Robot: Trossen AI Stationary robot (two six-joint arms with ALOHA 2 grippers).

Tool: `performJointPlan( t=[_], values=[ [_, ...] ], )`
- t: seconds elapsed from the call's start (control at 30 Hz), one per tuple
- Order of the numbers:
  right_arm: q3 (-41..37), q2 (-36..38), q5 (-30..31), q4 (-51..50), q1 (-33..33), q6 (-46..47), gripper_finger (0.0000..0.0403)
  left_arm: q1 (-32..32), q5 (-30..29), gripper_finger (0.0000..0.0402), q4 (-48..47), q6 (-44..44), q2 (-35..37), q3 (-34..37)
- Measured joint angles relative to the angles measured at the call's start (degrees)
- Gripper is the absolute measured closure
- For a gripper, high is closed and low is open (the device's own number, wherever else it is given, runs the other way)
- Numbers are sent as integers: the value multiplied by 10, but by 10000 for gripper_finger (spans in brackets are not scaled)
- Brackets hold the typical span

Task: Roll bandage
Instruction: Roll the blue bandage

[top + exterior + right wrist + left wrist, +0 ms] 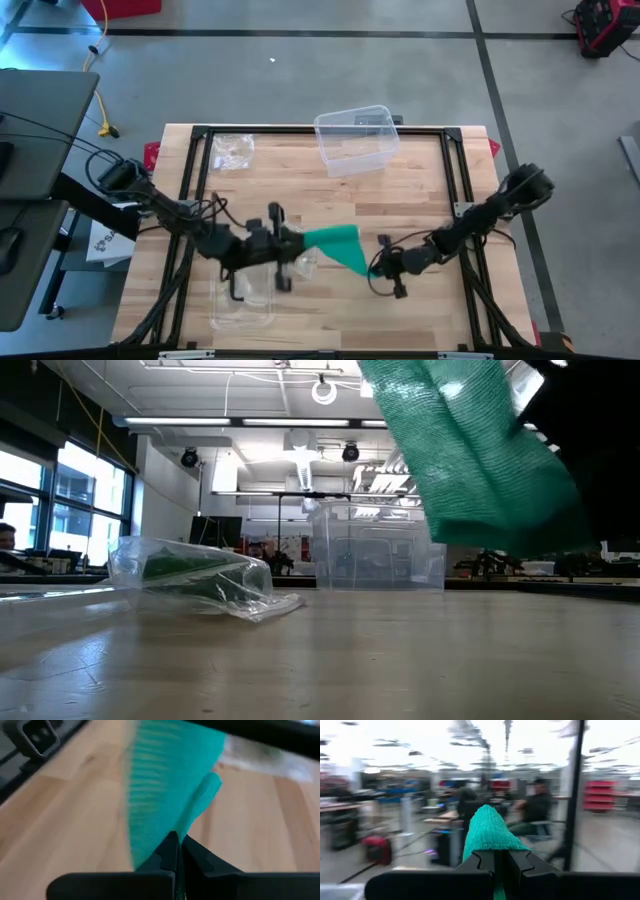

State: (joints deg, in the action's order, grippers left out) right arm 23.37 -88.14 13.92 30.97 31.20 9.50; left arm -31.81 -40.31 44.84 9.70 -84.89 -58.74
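A green mesh bandage (337, 245) is spread between my two grippers above the middle of the table, clear of the wood; in the low view the bandage (470, 455) hangs as a wide band. My left gripper (298, 243) is shut on its left end. My right gripper (373, 267) is shut on its right end, lower and nearer the table's front edge. My left gripper pinches one end of the bandage (492, 845) between its two fingers (480, 865). The cloth sticks out past the fingertips as a bunched, rounded fold, clear of the table. My left gripper comes at it from the table's left. My right gripper pinches the bandage's other end (186, 827) between its two fingers (167, 852), at a gathered edge. The fingers slant down from the table's right. From the pinch the cloth fans out wide above the tabletop toward my left gripper.
A clear plastic box (357, 138) stands at the far middle. A crumpled clear bag (232, 150) lies at the far left, and another clear plastic piece (245, 300) lies near the front edge under my left arm. A black frame (455, 170) borders the table.
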Motion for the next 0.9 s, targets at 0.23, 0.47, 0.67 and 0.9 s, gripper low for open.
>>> performJointPlan(
  t=[0.23,0.47,0.67,0.9],
  values=[
    [63,-63,77,-19,22,-32,402,31,-17,401,-2,-6,-7,0],
    [80,13,147,-161,22,-48,343,22,-18,401,-32,-36,-7,0],
    [110,154,181,-370,22,-30,259,9,-44,401,-74,-83,-7,0],
    [133,308,189,-445,32,-30,234,6,-48,401,-105,-122,-7,0]
  ],
)
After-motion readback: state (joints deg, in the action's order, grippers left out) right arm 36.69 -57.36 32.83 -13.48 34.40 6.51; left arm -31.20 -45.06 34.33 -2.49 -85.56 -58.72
